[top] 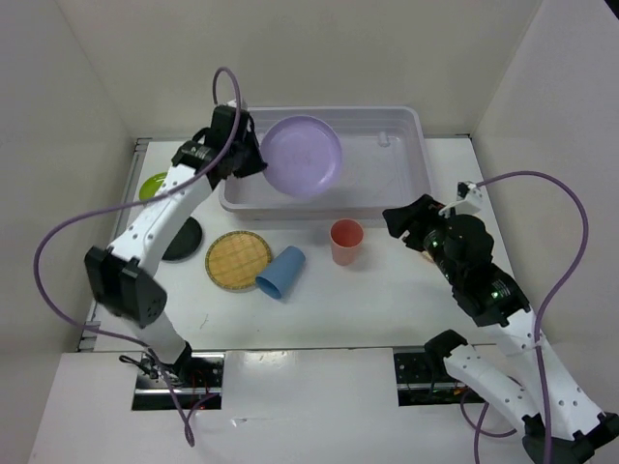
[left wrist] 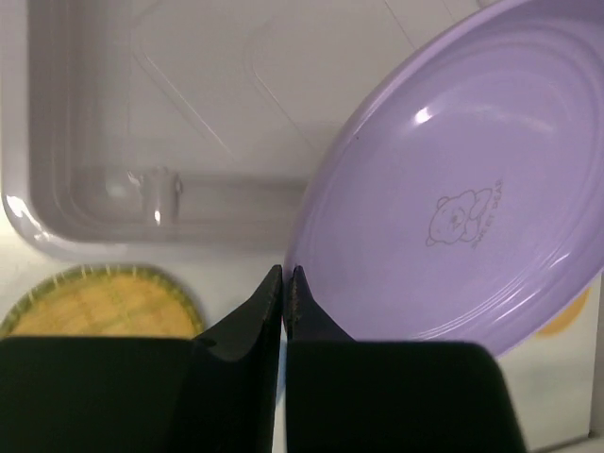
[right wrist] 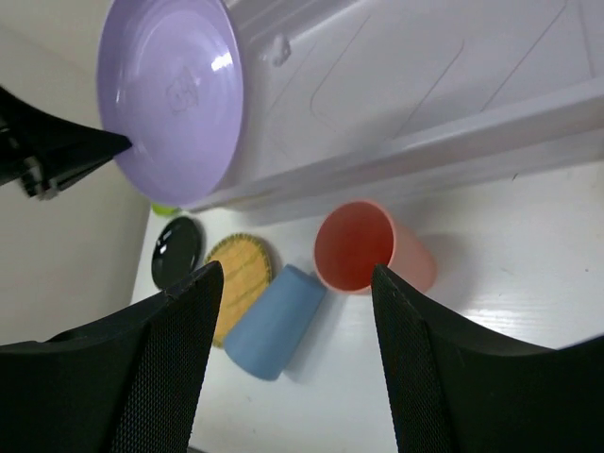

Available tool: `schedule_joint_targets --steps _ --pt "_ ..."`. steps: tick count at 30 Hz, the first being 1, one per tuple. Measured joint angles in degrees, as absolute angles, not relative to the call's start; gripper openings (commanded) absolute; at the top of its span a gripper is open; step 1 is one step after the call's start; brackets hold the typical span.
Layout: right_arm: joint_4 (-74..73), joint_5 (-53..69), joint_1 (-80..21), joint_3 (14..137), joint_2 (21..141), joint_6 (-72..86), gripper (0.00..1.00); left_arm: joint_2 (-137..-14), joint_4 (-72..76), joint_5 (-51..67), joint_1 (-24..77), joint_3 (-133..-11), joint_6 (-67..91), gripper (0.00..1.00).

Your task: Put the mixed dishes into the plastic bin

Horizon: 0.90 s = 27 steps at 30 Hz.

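Plate (top: 302, 155), lavender, tilted above the bin's (top: 406, 121) left half, its rim pinched in your left hand (top: 250, 155), clenched on it. Your right hand (top: 398, 222) hangs released over the desk (top: 387, 300), near the bin's front right corner. Salmon cup (top: 346, 240) upright before the bin; blue cup (top: 281, 273) on its side just beside the woven plate (top: 237, 259). Black plate (top: 184, 239) and green plate (top: 152, 184) lie left, partly under your left arm.

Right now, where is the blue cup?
Top view: the blue cup lies on its side, left of centre, between the woven plate and the salmon cup.
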State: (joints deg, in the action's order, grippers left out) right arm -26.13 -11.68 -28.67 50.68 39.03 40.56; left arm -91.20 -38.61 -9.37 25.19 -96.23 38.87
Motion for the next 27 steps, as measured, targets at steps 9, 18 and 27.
schedule_joint_targets --steps 9,18,27 --pt "-26.11 -9.02 -18.02 50.61 37.69 40.82 0.70 -126.19 -40.64 0.12 9.21 -132.00 37.95 0.00" --pt "-26.17 -8.03 -16.45 50.52 37.69 40.62 0.71 -158.69 -55.86 4.60 7.97 -169.97 39.66 0.00" --pt "-26.15 -7.77 -16.23 50.06 37.69 40.82 0.73 -162.69 -62.37 5.30 9.96 -177.07 40.75 0.05"
